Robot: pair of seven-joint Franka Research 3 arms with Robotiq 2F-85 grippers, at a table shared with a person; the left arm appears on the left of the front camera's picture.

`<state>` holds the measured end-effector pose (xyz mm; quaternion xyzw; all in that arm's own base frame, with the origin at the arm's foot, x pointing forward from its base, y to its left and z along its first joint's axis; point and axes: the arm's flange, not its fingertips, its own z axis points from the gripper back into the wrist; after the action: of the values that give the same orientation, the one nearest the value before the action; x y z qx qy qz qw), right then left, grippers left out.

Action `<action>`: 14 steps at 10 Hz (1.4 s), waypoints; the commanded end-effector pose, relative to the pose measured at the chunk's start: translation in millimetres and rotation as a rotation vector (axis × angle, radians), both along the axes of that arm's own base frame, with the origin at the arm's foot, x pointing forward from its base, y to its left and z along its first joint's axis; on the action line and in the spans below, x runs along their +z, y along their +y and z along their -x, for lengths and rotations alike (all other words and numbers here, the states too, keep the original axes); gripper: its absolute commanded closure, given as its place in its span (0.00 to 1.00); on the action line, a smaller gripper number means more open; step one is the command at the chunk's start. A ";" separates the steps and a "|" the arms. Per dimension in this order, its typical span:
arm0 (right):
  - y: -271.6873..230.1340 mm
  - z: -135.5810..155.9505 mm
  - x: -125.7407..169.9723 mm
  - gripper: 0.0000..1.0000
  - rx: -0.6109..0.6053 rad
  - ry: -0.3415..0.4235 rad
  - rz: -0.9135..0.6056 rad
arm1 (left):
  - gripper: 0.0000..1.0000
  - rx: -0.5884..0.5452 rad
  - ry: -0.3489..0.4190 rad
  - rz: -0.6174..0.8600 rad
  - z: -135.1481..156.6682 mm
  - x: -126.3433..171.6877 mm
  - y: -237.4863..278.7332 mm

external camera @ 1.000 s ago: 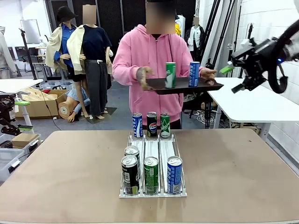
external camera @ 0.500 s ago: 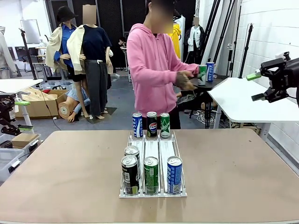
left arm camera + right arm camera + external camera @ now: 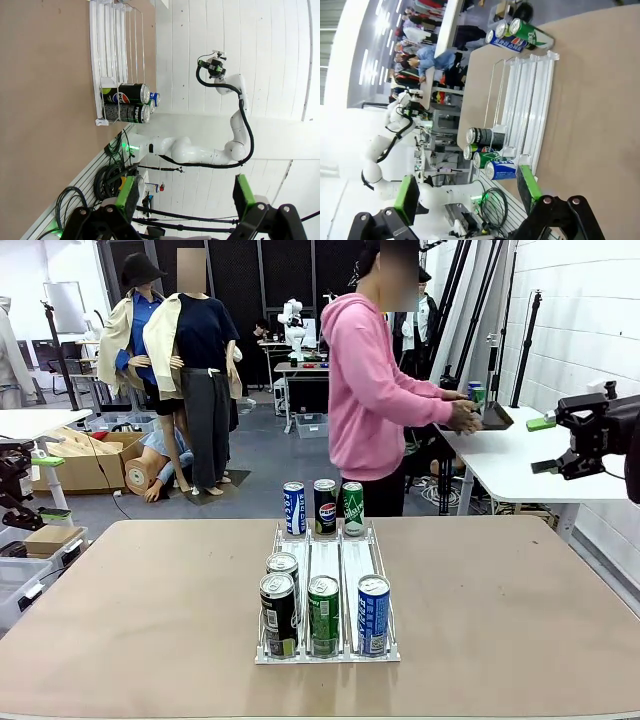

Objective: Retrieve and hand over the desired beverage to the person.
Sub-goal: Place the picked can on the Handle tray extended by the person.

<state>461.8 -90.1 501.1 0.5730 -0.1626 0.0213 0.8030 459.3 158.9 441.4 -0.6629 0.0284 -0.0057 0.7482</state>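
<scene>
Several beverage cans stand in a white wire rack on the brown table: a front group and a back row of three. Nothing marks one as the desired beverage. The person in a pink hooded sweatshirt faces right, holding a dark tray with cans over a white side table. My right gripper hangs open and empty at the far right, well above the table. At the far left edge my left gripper is open too. In the wrist views both grippers are open, far from the rack.
The white side table stands at the right behind the brown table. Cardboard boxes lie on the floor at the back left. Broad bare tabletop lies on both sides of the rack.
The person has turned from facing me to the right, carrying the tray with two cans to the side table. My right gripper has moved right and down.
</scene>
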 end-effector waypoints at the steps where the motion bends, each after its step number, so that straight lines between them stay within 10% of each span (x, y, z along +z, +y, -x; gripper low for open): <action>1: -5.0 11.5 -14.2 0.00 0.002 -0.048 -0.065 | 0.00 0.012 0.000 -0.002 -0.3 1.9 -0.4; 14: -9.8 11.4 -18.5 0.00 -0.007 -0.037 -0.061 | 0.00 0.012 0.000 -0.002 -0.3 1.9 -0.4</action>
<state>448.4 -100.3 481.9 0.6013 -0.1847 0.0309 0.7767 459.3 158.9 441.4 -0.6629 0.0284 -0.0058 0.7482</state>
